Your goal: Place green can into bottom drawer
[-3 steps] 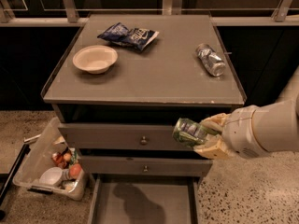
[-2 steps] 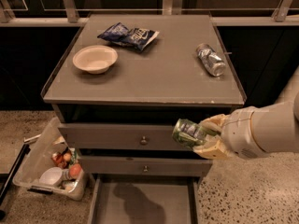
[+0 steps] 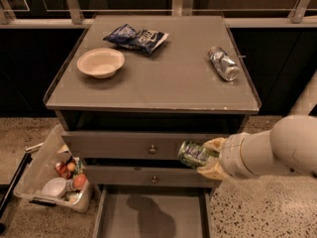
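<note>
Three drawers down the front of the cabinet (image 3: pixel 148 90), the two upper ones shut, the bottom drawer (image 3: pixel 148 217) pulled out at the cabinet's foot, plain grey floor showing. Reaching in from the cabinet's right: pale arm (image 3: pixel 277 150), level with the top drawer front. On the floor left of the cabinet, a clear bin (image 3: pixel 49 180) of odds and ends. Up on the cabinet top: bowl (image 3: pixel 100 62) at the left, chip bag (image 3: pixel 136 36) toward the back, crinkled silver can (image 3: pixel 223 63) near the right edge. None of that in play.

Now the gripper (image 3: pixel 205 157), just in front of the cabinet's right side, fingers pinched above and below on the green can (image 3: pixel 192 154). Held on its side, one end pointing left. Seemingly over the right half of the open drawer, well clear of its floor.

Mid-carry by the look of it, release not yet made. Best played slowly: bring straight down, keep off the middle drawer's front and the drawer's right wall, ease left toward the middle of the floor, get low before spreading the fingers. Likely to roll if dropped on its side, so set down gently, then lift clear.
</note>
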`<state>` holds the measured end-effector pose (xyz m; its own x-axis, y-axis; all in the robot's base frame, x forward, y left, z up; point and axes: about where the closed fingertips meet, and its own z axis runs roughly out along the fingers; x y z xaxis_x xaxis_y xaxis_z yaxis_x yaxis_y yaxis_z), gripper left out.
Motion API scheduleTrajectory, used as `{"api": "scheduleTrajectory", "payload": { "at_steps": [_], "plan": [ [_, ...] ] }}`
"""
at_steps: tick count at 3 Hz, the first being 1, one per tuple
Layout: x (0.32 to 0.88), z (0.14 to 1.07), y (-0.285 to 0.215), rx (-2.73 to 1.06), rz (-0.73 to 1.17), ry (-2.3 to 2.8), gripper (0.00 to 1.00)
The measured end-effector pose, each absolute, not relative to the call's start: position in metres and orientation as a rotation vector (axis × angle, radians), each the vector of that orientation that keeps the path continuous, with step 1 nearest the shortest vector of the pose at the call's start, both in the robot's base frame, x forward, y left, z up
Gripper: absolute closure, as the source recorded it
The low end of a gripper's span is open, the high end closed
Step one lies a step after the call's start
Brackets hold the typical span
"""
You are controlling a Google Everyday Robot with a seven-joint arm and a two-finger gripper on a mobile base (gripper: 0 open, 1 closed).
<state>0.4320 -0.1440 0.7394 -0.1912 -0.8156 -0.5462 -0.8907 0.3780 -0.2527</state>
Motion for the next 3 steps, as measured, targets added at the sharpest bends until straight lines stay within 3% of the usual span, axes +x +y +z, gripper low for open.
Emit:
{"api": "scheduleTrajectory", "payload": {
  "at_steps": [2,3],
  "plan": [
    [0.459,0.648,-0.161,-1.404,0.147,1.991,1.00],
    [0.471,0.596,-0.168,-1.369,0.268,1.989,1.00]
  ]
}}
